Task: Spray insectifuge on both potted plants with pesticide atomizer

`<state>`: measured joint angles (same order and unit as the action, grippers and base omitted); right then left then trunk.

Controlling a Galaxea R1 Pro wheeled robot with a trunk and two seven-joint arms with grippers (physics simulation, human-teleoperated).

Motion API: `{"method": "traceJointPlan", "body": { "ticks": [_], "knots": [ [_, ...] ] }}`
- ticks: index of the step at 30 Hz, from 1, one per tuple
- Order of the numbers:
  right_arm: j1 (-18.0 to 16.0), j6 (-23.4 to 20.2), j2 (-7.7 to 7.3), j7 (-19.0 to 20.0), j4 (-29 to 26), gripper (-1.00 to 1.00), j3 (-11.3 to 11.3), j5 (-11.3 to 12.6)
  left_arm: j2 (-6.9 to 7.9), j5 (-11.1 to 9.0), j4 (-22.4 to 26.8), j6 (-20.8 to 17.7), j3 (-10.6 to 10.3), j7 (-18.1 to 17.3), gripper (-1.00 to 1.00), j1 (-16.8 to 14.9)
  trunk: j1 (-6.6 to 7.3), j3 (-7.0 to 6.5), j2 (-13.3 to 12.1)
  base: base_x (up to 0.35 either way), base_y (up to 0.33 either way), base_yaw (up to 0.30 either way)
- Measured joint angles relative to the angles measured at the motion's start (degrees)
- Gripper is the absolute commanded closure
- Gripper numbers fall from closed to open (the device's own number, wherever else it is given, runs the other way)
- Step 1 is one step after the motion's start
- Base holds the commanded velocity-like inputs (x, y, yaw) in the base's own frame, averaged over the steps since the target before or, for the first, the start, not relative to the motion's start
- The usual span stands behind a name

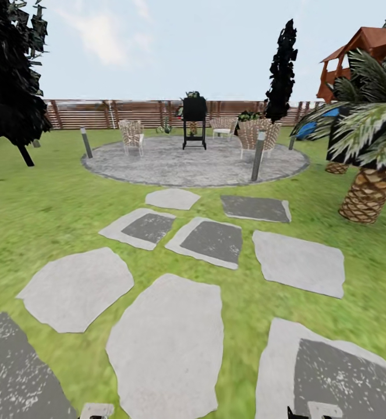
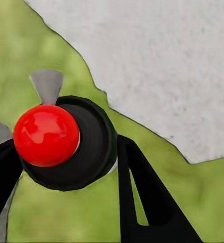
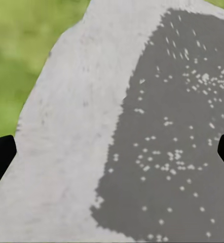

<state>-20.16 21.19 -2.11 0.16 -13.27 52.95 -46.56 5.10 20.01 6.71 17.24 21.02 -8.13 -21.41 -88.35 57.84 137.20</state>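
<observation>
Pesticide atomizer: dark green-black round spray bottle [image 2: 74, 147] with a glossy red ball on top and a pale grey trigger piece, seen from above in the left wrist view, held above green grass beside a pale stepping stone [image 2: 157, 66].
Left gripper: [image 2: 66, 167] its black fingers [image 2: 142, 197] sit on either side of the bottle, pinching it.
Right gripper: [image 3: 112, 154] only the two black tips show at opposite edges of the right wrist view, spread wide apart with nothing between them, over a white stone with a dark grey speckled patch [image 3: 168, 131].
Writing: no readable label on the bottle.
Lawn: green grass [image 1: 35, 221] crossed by irregular grey and white stepping stones [image 1: 166, 343] leading ahead.
Patio: round grey paved circle [image 1: 193, 166] at the far end of the stones, edged by short grey posts [image 1: 258, 156].
On the patio: wicker chairs [image 1: 132, 137] and a black grill-like stand [image 1: 194, 122].
Surroundings: brown slatted fence [image 1: 99, 113] behind, dark trees [image 1: 9, 75] on the left, a palm tree [image 1: 367, 169] on the right.
Potted plants: too far and small to make out surely.
</observation>
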Motion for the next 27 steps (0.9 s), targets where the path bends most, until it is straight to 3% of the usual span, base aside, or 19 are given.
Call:
{"method": "traceJointPlan", "body": {
  "ticks": [27],
  "knots": [
    [0.0,0.0,0.07,0.0,0.03,-1.0,0.0,0.0,0.0,0.0,-0.02,0.0,0.0,0.0,1.0,0.0,0.0,0.0,0.0,0.336,0.01,0.0]
  ]
}}
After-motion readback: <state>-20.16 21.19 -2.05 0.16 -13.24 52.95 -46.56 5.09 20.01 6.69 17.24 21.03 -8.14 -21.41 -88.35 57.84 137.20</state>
